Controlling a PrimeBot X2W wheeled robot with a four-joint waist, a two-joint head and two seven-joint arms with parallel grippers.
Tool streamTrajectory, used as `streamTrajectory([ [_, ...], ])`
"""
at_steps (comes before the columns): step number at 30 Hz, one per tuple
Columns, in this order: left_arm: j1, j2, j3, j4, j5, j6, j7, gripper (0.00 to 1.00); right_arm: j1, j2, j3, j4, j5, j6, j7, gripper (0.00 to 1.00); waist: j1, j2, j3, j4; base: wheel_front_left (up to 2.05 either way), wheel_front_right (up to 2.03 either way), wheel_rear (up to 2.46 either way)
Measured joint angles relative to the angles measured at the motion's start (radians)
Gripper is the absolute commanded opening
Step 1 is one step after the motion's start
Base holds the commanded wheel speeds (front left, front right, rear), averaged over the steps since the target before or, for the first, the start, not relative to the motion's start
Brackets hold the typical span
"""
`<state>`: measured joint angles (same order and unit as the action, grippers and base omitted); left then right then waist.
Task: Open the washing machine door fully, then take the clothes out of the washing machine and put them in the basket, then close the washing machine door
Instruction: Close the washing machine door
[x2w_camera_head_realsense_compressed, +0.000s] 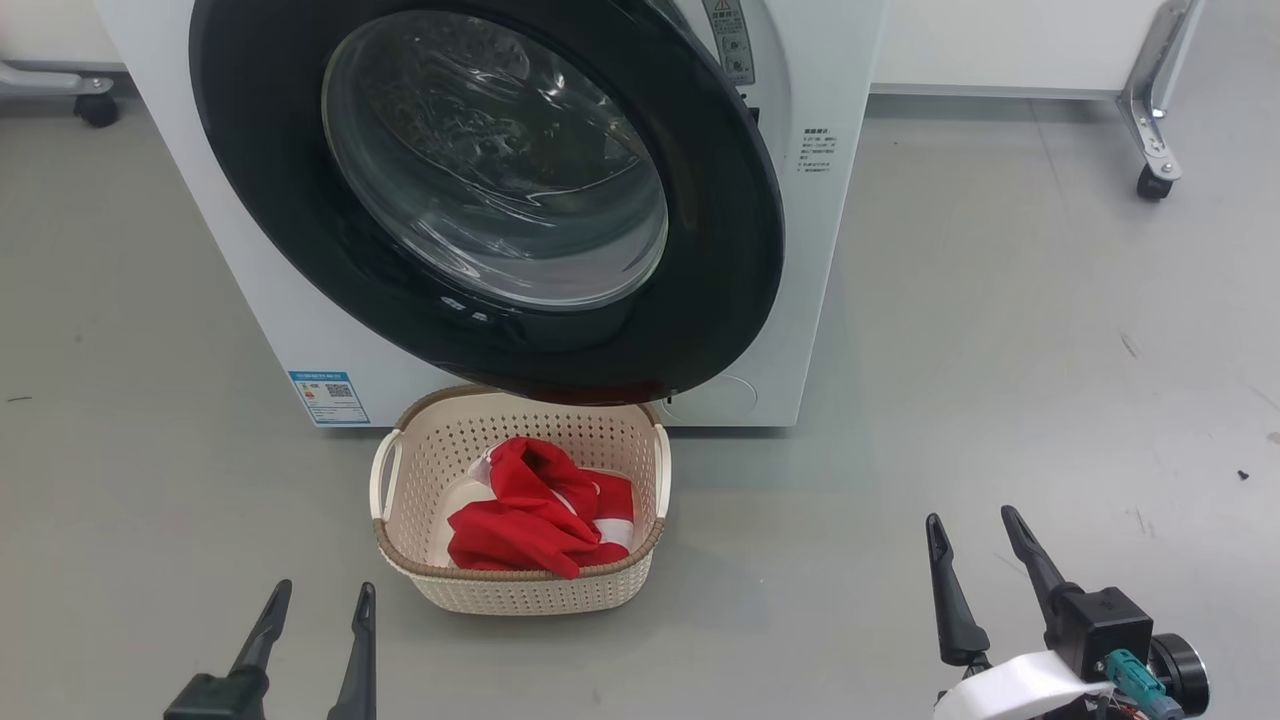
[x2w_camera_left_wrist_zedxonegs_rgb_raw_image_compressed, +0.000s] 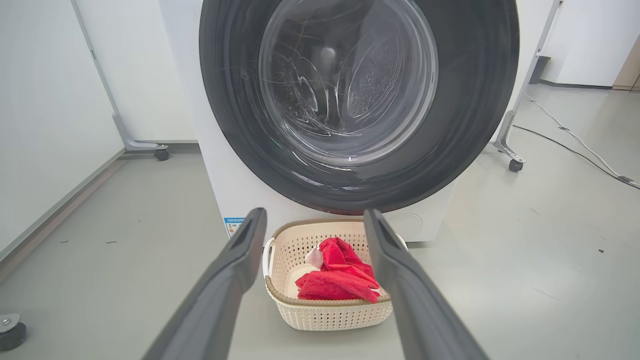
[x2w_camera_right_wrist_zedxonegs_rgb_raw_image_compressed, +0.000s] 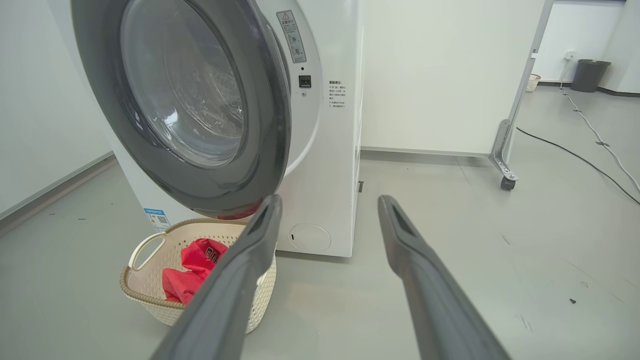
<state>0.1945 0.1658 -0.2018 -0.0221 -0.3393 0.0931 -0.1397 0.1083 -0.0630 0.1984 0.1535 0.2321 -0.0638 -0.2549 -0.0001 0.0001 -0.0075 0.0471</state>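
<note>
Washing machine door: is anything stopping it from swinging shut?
Nothing visible does. The washing machine door stands ajar, with an open gap to the washing machine. The basket holding the clothes sits on the floor below the door's rim, seemingly clear.

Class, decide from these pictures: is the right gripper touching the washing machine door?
Apart. In the head view, a stretch of floor lies between the open right gripper and the washing machine door.

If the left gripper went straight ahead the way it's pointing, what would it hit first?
Probably the washing machine door, low on its black rim. The left gripper seems aimed just above the basket, but height is unclear, so the basket could come first.
</note>
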Motion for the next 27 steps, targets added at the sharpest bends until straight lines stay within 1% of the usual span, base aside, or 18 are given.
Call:
streamTrajectory([
  [7, 0.0, -0.024, 0.002, 0.011, 0.007, 0.003, -0.013, 1.0, 0.004, 0.001, 0.0, -0.001, 0.0, 0.0, 0.0, 1.0, 0.0, 0.0, -0.002, -0.001, 0.0, 0.0, 0.0],
  [11, 0.0, -0.025, 0.002, 0.016, 0.014, 0.007, -0.02, 1.0, 0.004, 0.001, -0.001, -0.002, 0.0, 0.0, 0.0, 1.0, 0.0, 0.0, -0.002, 0.0, 0.0, 0.0, 0.0],
  [12, 0.0, -0.026, 0.002, 0.017, 0.016, 0.007, -0.02, 1.0, 0.004, 0.001, -0.001, -0.002, 0.0, 0.0, 0.0, 0.98, 0.0, 0.0, -0.003, 0.001, 0.0, 0.0, 0.0],
  [14, 0.0, -0.028, 0.002, 0.02, 0.018, 0.008, -0.021, 1.0, 0.004, 0.002, -0.001, -0.003, 0.0, 0.0, 0.0, 0.82, 0.0, 0.0, -0.002, 0.002, 0.0, 0.0, 0.0],
  [15, 0.0, -0.028, 0.002, 0.02, 0.022, 0.008, -0.022, 1.0, 0.004, 0.002, -0.002, -0.003, 0.0, 0.0, 0.0, 0.4, 0.0, 0.0, -0.002, 0.002, 0.0, 0.0, 0.0],
  [16, 0.0, -0.029, 0.002, 0.021, 0.025, 0.008, -0.026, 1.0, 0.004, 0.002, -0.002, -0.003, 0.0, 0.0, 0.0, 0.02, 0.0, 0.0, -0.002, 0.003, 0.0, 0.0, 0.0],
  [17, 0.0, -0.029, 0.002, 0.021, 0.025, 0.008, -0.029, 1.0, 0.004, 0.002, -0.002, -0.003, 0.0, 0.0, 0.0, 0.0, 0.0, 0.0, -0.002, 0.003, 0.0, 0.0, 0.0],
  [27, -0.001, -0.034, -0.003, 0.033, 0.048, 0.011, -0.03, 1.0, 0.005, 0.001, -0.003, -0.003, 0.0, 0.001, 0.0, 0.0, 0.0, 0.0, 0.004, 0.013, 0.0, 0.0, 0.0],
])
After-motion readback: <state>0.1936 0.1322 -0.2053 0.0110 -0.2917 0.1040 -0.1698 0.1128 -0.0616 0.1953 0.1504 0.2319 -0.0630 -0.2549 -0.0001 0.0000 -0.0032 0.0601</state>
